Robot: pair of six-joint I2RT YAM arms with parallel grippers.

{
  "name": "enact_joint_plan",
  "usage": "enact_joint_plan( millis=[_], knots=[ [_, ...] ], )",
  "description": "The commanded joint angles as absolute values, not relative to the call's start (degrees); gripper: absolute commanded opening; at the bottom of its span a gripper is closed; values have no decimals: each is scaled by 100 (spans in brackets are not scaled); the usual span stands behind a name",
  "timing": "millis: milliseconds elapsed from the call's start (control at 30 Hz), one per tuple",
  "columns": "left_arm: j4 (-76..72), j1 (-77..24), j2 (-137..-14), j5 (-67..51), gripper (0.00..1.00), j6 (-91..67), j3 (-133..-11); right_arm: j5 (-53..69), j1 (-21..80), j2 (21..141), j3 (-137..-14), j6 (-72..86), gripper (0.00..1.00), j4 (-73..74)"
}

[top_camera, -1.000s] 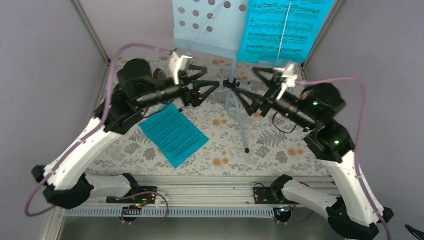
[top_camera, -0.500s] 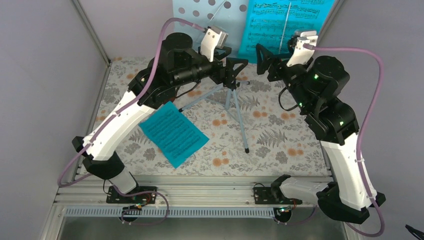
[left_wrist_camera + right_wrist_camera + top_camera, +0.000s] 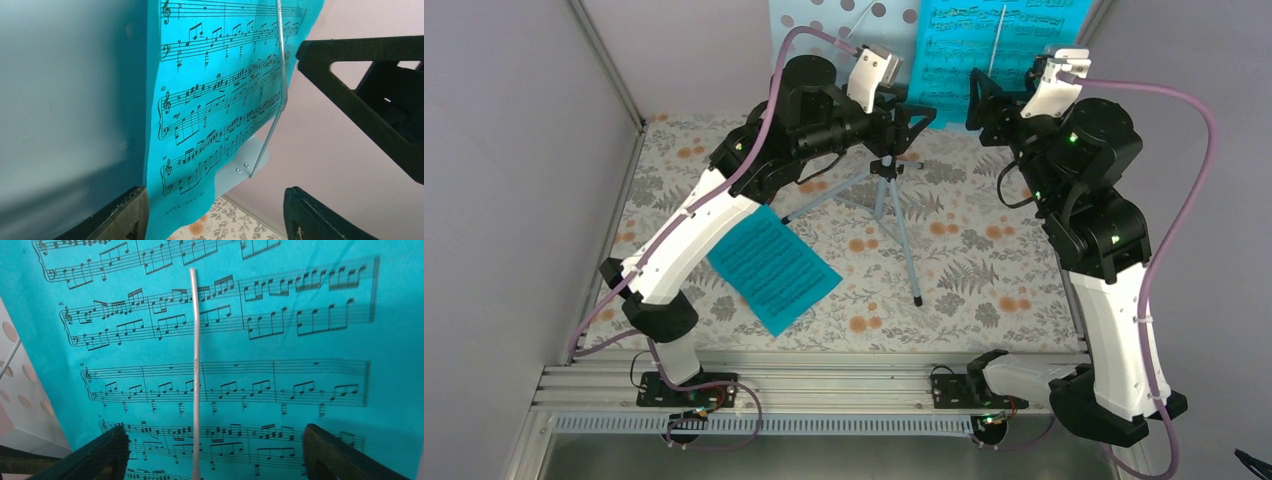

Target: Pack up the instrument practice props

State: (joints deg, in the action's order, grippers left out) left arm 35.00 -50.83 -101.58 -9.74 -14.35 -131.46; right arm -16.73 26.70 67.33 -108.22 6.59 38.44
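Two teal pages show from above. One sheet of music [image 3: 1014,40] stands upright on the pale blue music stand [image 3: 824,45] at 12 o'clock of the floral table [image 3: 984,290]. The other sheet [image 3: 774,268] lies flat at about 8 o'clock from the stand's tripod legs [image 3: 894,210]. The left gripper [image 3: 921,112] hovers over the tripod hub, pointing toward 3 o'clock. The right gripper [image 3: 977,100] points back toward 9 o'clock, in front of the upright sheet's lower part. The two are near each other but apart.

From the left wrist, its fingers [image 3: 120,215] sit at 7 and 5 o'clock, spread with nothing between them. The upright sheet's lower corner hangs just beside the 7 o'clock finger; I cannot tell if they touch. A silver wire arm [image 3: 280,75] crosses the page, and the right gripper's black finger fills 3 o'clock.

From the right wrist, the fingers [image 3: 100,455] stand wide apart at 7 and 5 o'clock, gripping nothing. The printed sheet fills the frame behind them, with the wire arm running from 12 to 6 o'clock and the perforated stand at 9 o'clock
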Motion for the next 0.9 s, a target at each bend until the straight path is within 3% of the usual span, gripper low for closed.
enact_joint_plan(
  millis=[0, 167, 500, 600, 867],
  knots=[
    [3306, -5054, -10250, -1135, 65, -1498, -13244, -1278, 2481, 6767, -10712, 740, 77, 3774],
    [3369, -5045, -10378, -1051, 58, -1519, -13355, -999, 2409, 6740, -10614, 768, 61, 3637],
    [3182, -5025, -10080, -390, 57, -1458, -12795, -742, 2356, 6757, -10446, 760, 56, 3471],
    [3080, -4985, -10121, -659, 57, -1484, -12805, -725, 2341, 6759, -10410, 763, 51, 3439],
    [2798, -4975, -10632, -1715, 42, -1502, -13345, -565, 2332, 6768, -10351, 799, 41, 3350]
  ],
)
